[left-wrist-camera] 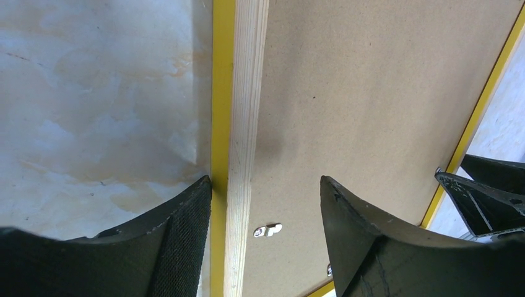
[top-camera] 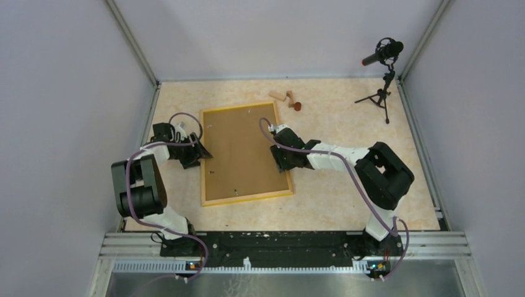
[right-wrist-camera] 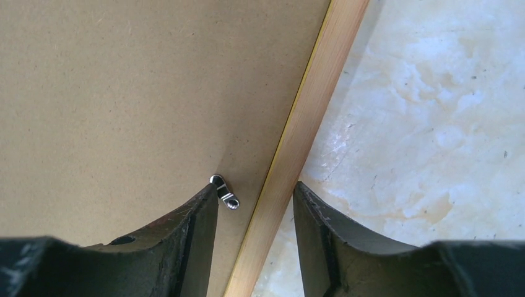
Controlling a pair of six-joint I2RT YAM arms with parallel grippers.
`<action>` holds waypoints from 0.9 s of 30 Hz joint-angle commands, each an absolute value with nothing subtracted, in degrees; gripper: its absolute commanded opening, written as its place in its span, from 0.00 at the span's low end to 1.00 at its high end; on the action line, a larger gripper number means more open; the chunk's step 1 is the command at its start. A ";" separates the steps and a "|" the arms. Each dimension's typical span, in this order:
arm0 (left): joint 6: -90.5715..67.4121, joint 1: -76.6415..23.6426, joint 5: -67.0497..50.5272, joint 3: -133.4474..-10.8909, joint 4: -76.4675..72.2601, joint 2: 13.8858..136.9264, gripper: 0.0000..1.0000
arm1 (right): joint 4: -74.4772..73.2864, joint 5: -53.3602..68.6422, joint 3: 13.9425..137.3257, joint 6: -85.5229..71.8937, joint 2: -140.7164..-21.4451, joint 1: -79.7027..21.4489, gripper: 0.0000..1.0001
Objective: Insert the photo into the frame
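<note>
The yellow-orange frame (top-camera: 247, 198) lies flat on the table, back side up, with the brown backing board (top-camera: 241, 151) filling it. The photo is hidden. My left gripper (top-camera: 199, 151) is open and straddles the frame's left rail (left-wrist-camera: 247, 93), one finger outside on the table, the other over the board (left-wrist-camera: 371, 93). My right gripper (top-camera: 282, 159) is open and straddles the right rail (right-wrist-camera: 316, 93); its inner finger (right-wrist-camera: 198, 223) touches a small metal clip (right-wrist-camera: 226, 193) on the board (right-wrist-camera: 136, 93). Another clip (left-wrist-camera: 267, 230) lies between the left gripper's (left-wrist-camera: 265, 185) fingers.
Small wooden pieces and a red-brown knob (top-camera: 286, 98) lie beyond the frame's far right corner. A microphone on a tripod (top-camera: 384, 62) stands at the back right. Enclosure walls surround the table. The right gripper's fingers show in the left wrist view (left-wrist-camera: 489, 192).
</note>
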State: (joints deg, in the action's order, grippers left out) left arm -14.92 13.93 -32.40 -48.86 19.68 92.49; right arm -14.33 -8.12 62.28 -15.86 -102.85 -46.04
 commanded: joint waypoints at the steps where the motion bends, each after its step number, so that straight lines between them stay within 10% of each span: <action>1: -16.08 13.30 -37.00 -47.56 18.78 90.51 0.68 | -14.52 -18.16 61.13 -23.06 -105.21 -47.94 0.46; 10: -16.76 13.34 -36.54 -46.64 18.43 88.73 0.68 | -26.35 -21.63 64.68 -40.89 -107.24 -49.12 0.14; 18: -17.36 12.88 -36.72 -46.12 18.01 87.81 0.69 | -29.59 -22.39 66.62 -47.06 -108.01 -51.24 0.05; 27: -18.37 12.43 -36.68 -45.75 17.40 87.01 0.70 | -33.43 -22.87 70.27 -46.27 -107.98 -51.27 0.28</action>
State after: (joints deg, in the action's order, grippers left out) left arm -16.69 13.69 -32.38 -46.17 18.39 89.32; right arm -28.18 -24.10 68.82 -44.75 -105.80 -49.89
